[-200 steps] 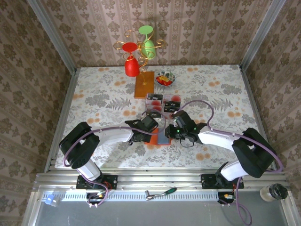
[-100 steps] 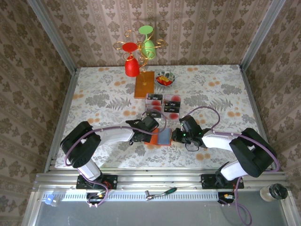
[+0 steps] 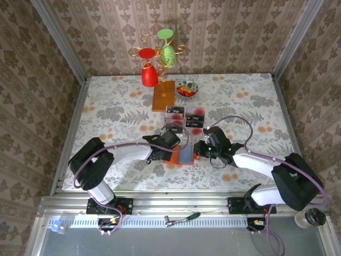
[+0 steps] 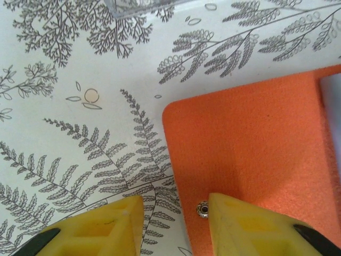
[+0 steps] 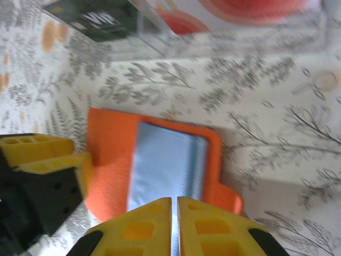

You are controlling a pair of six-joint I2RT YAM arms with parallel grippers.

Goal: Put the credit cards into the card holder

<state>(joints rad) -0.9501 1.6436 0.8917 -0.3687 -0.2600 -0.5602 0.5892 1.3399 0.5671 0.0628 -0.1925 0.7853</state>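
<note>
Two sets of jaws meet at the card holder (image 3: 181,156) near the middle of the counter (image 3: 106,122), the left jaws at its left edge and the right jaws at its right edge. Wide bare cloth lies to the far side of each arm, out to the counter's side walls. Ahead of the jaws room is tighter: a clear tray (image 3: 185,120) of credit cards (image 3: 195,113) sits just beyond the holder, and a glass stand (image 3: 160,58) and a small bowl (image 3: 186,89) stand at the far edge. The left wrist view adds what the overhead view cannot: the left jaws stand spread, one yellow finger (image 4: 96,229) over the fern-print cloth and the other finger (image 4: 256,226) over the orange cover beside a small metal snap (image 4: 202,209), so the holder's edge runs between them. The right wrist view shows the holder lying open, a pale blue pocket (image 5: 165,165) facing up, straight ahead of the right jaws. These are pressed together with only a hairline slit; whether anything thin sits in it I cannot tell. Past the holder in that view, black and red-blotched cards rest in the tray.
</note>
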